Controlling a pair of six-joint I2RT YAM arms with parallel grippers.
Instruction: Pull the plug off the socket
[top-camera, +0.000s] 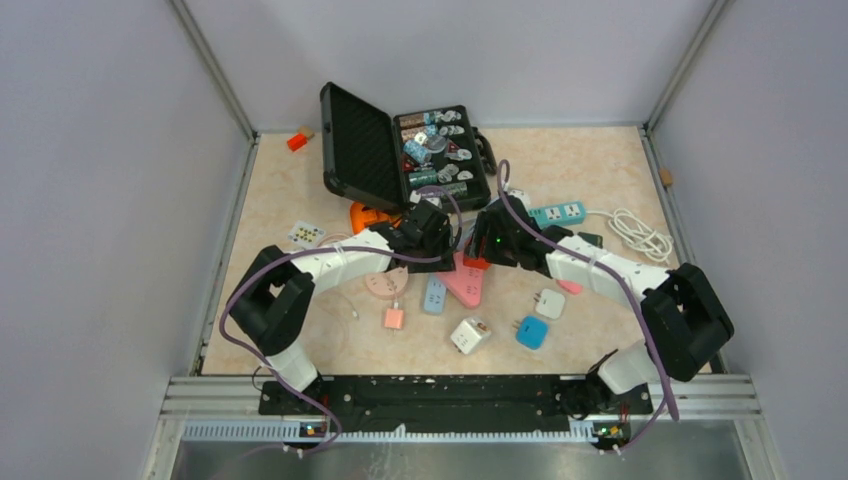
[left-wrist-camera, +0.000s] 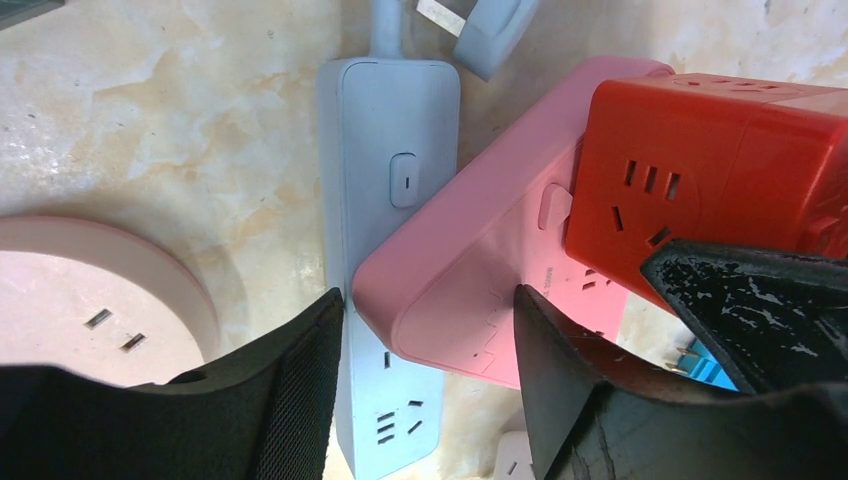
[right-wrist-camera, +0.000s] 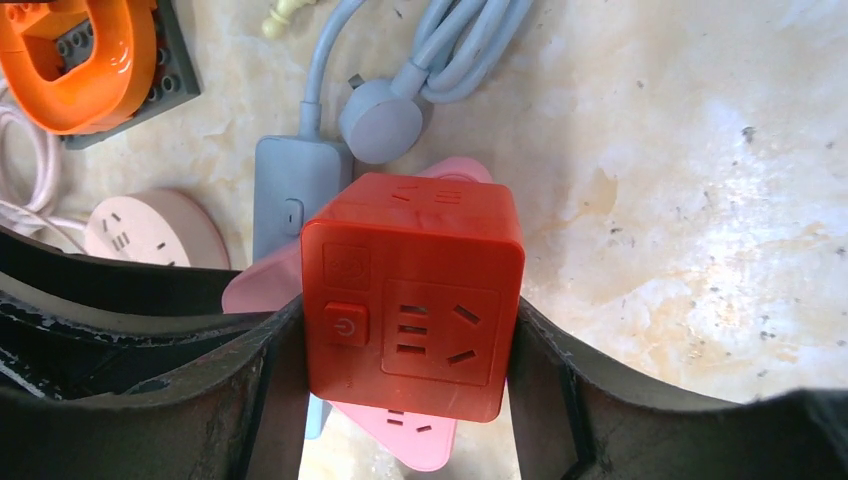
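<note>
A red cube plug adapter (right-wrist-camera: 410, 290) sits plugged into a pink power strip (left-wrist-camera: 480, 260) in the middle of the table (top-camera: 300, 190). My right gripper (right-wrist-camera: 405, 350) is shut on the cube, one finger on each side face. The cube also shows in the left wrist view (left-wrist-camera: 700, 190) and in the top view (top-camera: 477, 262). My left gripper (left-wrist-camera: 430, 330) straddles the pink strip's end. The pink strip lies partly over a light blue power strip (left-wrist-camera: 390, 130). In the top view both grippers, left (top-camera: 440, 250) and right (top-camera: 482, 252), meet over the pink strip (top-camera: 468, 285).
An open black case (top-camera: 360, 150) of small parts stands at the back. A teal strip (top-camera: 558, 213) and coiled white cable (top-camera: 640, 235) lie right. A round pink socket (top-camera: 385, 283), an orange piece (top-camera: 365, 215) and small adapters (top-camera: 470, 335) (top-camera: 531, 332) surround the strips.
</note>
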